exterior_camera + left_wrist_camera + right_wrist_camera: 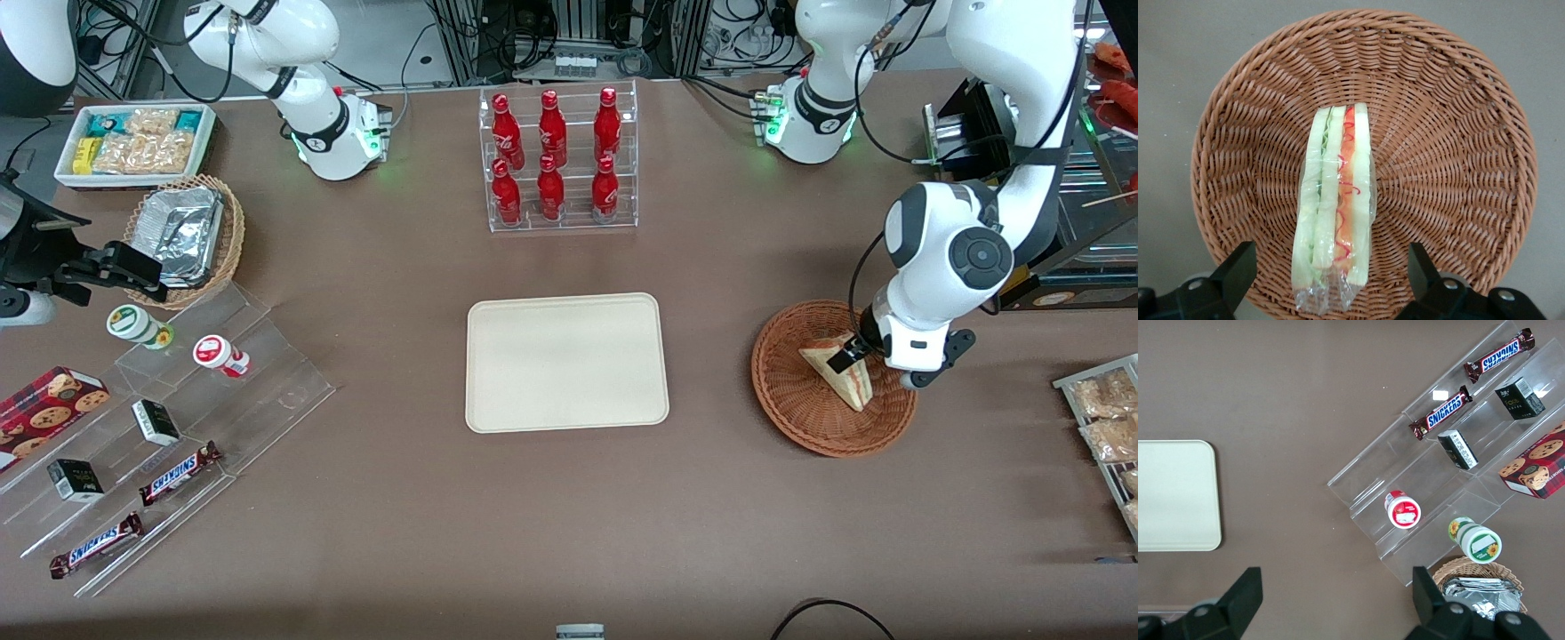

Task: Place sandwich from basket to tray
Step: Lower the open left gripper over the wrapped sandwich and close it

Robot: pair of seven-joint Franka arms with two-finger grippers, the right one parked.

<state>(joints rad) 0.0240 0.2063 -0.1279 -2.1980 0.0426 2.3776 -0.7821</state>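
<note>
Sandwich (840,378), a small triangular wedge of pale bread in clear wrap, lies inside the round reddish-brown woven wicker basket (791,404) toward the working arm's end of the brown table (427,533), and the wrist camera gives us its cut edge (1336,207) face on, with red and light green filling stripes running between the bread layers. Over it hangs the left arm's two-finger gripper (843,356), well above the wedge, its black fingers (1238,273) spread wide, one to each side of the sandwich with clear gaps showing, so nothing is clamped. Basket weave shows all around the wedge, which sits roughly across the middle of the bowl. Beside the basket, well apart from it and near the middle of the table, lies the flat cream-coloured rectangular tray (498,418) with rounded corners and a low rim. Farther from the front camera than the tray stands a clear acrylic rack of red bottles (556,160).
</note>
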